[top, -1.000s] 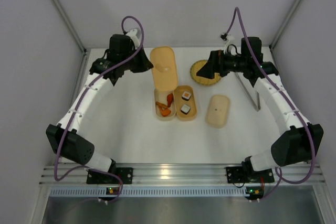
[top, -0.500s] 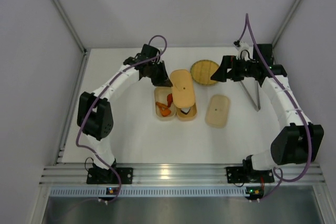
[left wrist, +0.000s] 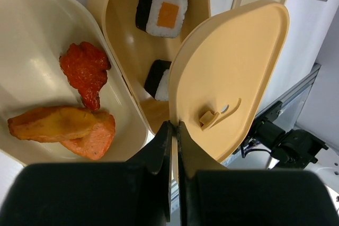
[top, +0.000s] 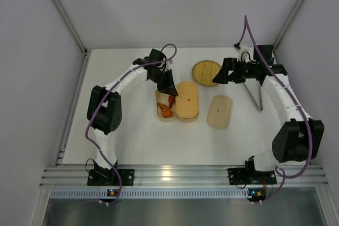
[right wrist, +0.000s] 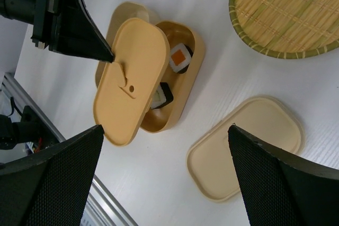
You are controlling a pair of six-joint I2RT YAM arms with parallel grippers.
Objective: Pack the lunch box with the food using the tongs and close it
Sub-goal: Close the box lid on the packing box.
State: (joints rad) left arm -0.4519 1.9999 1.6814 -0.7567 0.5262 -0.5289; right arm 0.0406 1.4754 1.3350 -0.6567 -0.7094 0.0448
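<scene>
The lunch box has two oval halves side by side. The cream half [top: 160, 110] [left wrist: 32, 35] holds the orange-red food pieces [left wrist: 85, 67]. The tan half [left wrist: 122, 25] [right wrist: 188, 86] holds two sushi rolls [left wrist: 161, 11] [right wrist: 180, 56]. My left gripper [top: 169, 87] [left wrist: 175, 130] is shut on the edge of a tan lid [top: 187, 99] [left wrist: 233, 72] [right wrist: 130, 93], which hangs tilted over the tan half. My right gripper [top: 221, 75] [right wrist: 165, 128] is open and empty, high above the table by the box. The tongs [top: 254, 95] lie at the right.
A cream lid [top: 219, 111] [right wrist: 249, 146] lies flat on the table, right of the box. A round woven plate [top: 206, 72] [right wrist: 291, 14] sits behind it. The enclosure walls stand close on both sides.
My left arm has carried the tan lid from the back of the table forward and right, over the tan half of the box. My right gripper has drawn back a little to the right.
</scene>
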